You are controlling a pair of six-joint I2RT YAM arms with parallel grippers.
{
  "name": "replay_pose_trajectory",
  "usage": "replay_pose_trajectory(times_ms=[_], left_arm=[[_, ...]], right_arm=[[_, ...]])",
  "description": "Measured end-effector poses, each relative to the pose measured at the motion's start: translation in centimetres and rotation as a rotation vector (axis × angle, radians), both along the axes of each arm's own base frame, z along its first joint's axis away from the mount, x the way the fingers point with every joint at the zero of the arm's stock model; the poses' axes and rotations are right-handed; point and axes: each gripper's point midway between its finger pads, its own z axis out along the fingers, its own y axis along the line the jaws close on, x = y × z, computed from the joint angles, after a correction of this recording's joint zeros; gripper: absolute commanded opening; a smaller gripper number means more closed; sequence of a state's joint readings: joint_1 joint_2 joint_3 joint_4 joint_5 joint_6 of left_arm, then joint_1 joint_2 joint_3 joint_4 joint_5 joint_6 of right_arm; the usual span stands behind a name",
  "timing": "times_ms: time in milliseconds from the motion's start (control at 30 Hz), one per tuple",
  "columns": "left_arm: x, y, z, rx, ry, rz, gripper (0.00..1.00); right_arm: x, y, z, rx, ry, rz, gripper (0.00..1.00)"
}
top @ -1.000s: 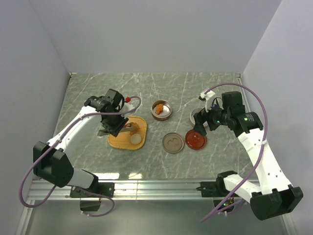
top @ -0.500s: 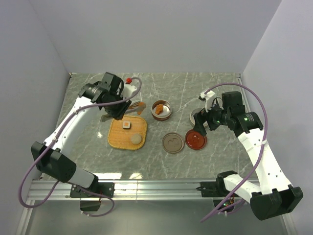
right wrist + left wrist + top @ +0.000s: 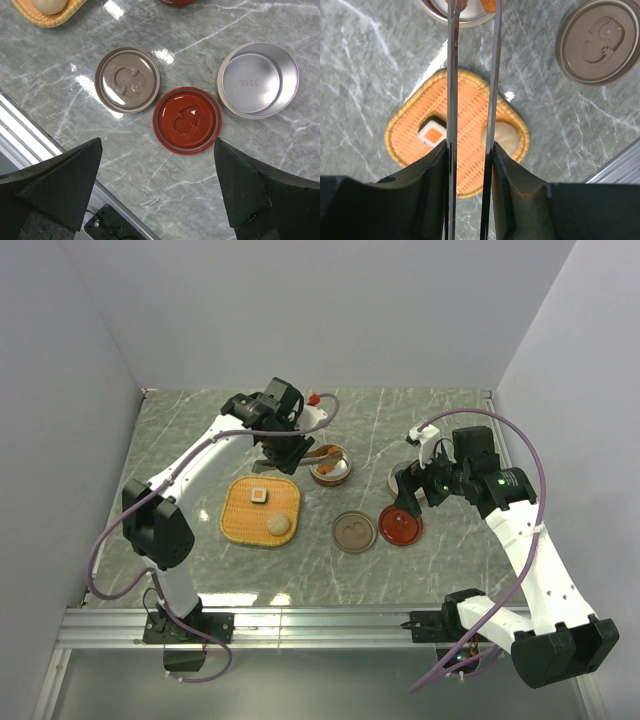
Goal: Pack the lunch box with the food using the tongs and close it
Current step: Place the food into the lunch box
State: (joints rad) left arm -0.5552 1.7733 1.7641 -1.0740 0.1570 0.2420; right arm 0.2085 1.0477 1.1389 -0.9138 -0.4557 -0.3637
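Roughly midway, judging by the layout.

On the woven tray [image 3: 243, 520] at far left, 2 pieces not yet packed: the white square piece [image 3: 259, 496] with its orange-brown top and the pale beige ball [image 3: 279, 525], lying apart from each other.

Next, the left hand [image 3: 469, 150], closed partway on the tongs [image 3: 452, 75]. Both thin arms squeezed between its fingers [image 3: 427, 180] and running out over the tray to the round steel tin [image 3: 345, 472].

Inside that tin already, orange fried nuggets [image 3: 328, 466], with the tong tips at or among them.

Further right, flat on the bench [image 3: 360, 410] and on no tin: the grey-brown lid [image 3: 354, 532], then the red lid [image 3: 400, 525]. Closing not begun, then.

Just beside the red lid, a second steel tin [image 3: 257, 80], empty in the right wrist view.

Over that spot, the right hand [image 3: 157, 145], fingers spread wide, gripping nothing.

Hard to make out:
- Tong tips cut off by the top edge of the left wrist view and crowded by the arm from above, so no telling between a nugget pinched and a nugget dropped.
- Count of nuggets in the tin unclear as well.
- Second tin mostly hidden behind the right hand in the top view.
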Motion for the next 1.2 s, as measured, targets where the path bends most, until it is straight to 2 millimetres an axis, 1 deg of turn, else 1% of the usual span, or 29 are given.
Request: replay_pose_trajectory(times_ms=[200,400,867,967,1067,1200], left_arm=[[0.5,-1.2,-1.5,0.016,0.016,-0.025,0.21],[1.0,-1.3,-2.4,0.042,0.02,-0.044,0.22],[3.0,-1.4,-2.0,0.094,-0.052,-0.122,0.24],[3.3,-1.5,-2.3,0.103,-0.053,-0.138,0.25],[3.2,-1.4,-2.9,0.117,-0.036,-0.148,0.27],[3.1,-1.2,-3.2,0.129,-0.028,-0.163,0.29]], right_arm=[[0.0,0.0,0.0,0.002,0.001,0.001,1.0],[0.0,0.1,-0.1,0.002,0.007,0.002,1.0],[0.1,0.1,-0.2,0.001,0.012,0.003,1.0],[0.1,0.1,-0.2,0.001,0.012,0.003,1.0],[0.1,0.1,-0.2,0.001,0.012,0.003,1.0],[0.1,0.1,-0.2,0.001,0.011,0.003,1.0]])
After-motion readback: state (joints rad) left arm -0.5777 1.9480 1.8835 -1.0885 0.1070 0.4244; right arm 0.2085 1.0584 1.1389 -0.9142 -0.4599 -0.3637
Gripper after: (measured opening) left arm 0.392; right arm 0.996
